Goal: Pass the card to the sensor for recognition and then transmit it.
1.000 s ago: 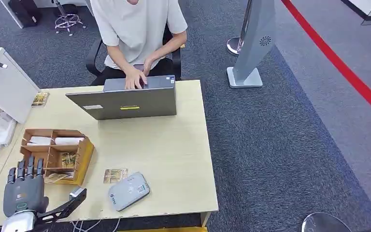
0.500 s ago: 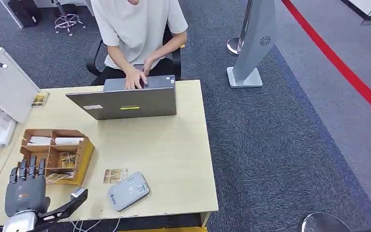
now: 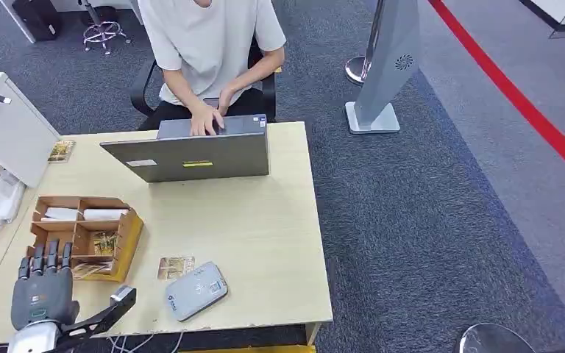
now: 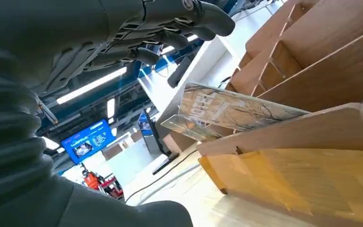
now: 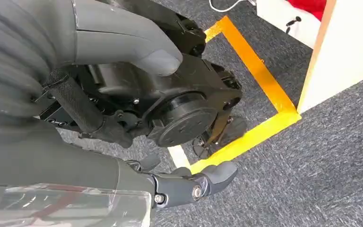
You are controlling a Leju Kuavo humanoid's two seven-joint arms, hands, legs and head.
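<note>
My left hand (image 3: 40, 290) hovers over the table's near left corner. Its fingers are spread, hold nothing, and point at the wooden organiser box (image 3: 126, 234). In the left wrist view the fingers (image 4: 170, 28) are apart, just short of a card (image 4: 231, 111) that sticks out of the box (image 4: 312, 137). That protruding card (image 3: 88, 270) lies at the box's near side. Another card (image 3: 175, 266) lies flat beside the grey card sensor (image 3: 196, 290). My right hand (image 5: 38, 142) hangs by my side over the carpet, holding nothing, with thumb and fingers apart.
A grey laptop (image 3: 199, 154) stands at the far edge of the table (image 3: 265, 235), and a person (image 3: 210, 44) sits behind it typing. A further card (image 3: 61, 151) lies at the far left next to a white unit (image 3: 4, 129). A grey stand (image 3: 386, 66) stands on the carpet.
My left hand has moved slightly to the right and a little lower. Cards, sensor and laptop have not moved.
</note>
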